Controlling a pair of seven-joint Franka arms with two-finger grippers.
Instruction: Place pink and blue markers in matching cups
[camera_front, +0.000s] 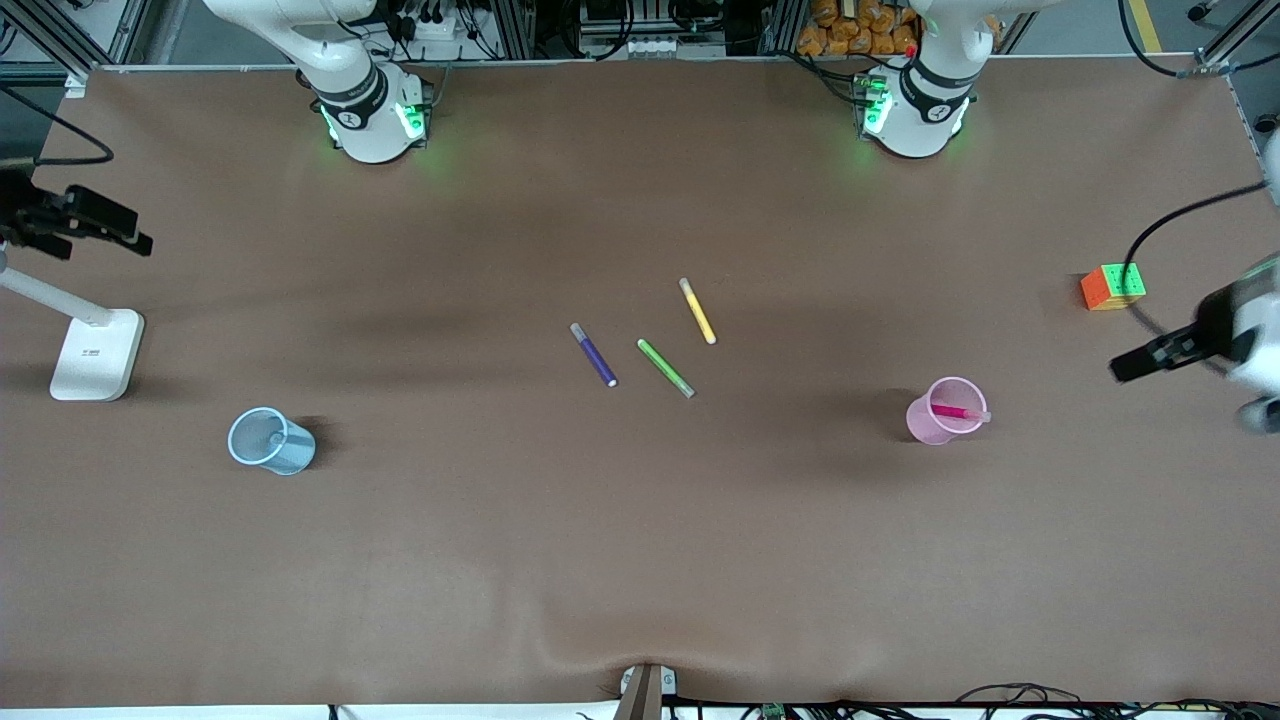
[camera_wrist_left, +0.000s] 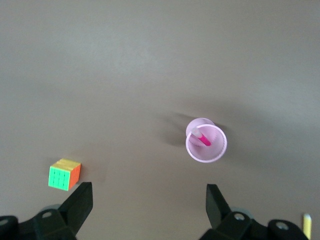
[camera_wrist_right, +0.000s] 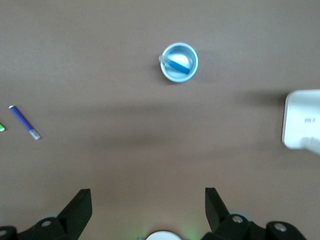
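The pink marker leans inside the pink cup toward the left arm's end of the table. The left wrist view shows that pink marker in the pink cup too. My left gripper hangs open and empty high over bare table between that cup and the cube. The blue marker lies inside the blue cup. This blue cup stands toward the right arm's end. My right gripper is open and empty, high over bare table between its own base and the blue cup.
A purple pen, a green pen and a yellow pen lie mid-table. A colour cube sits at the left arm's end. A white stand stands at the right arm's end.
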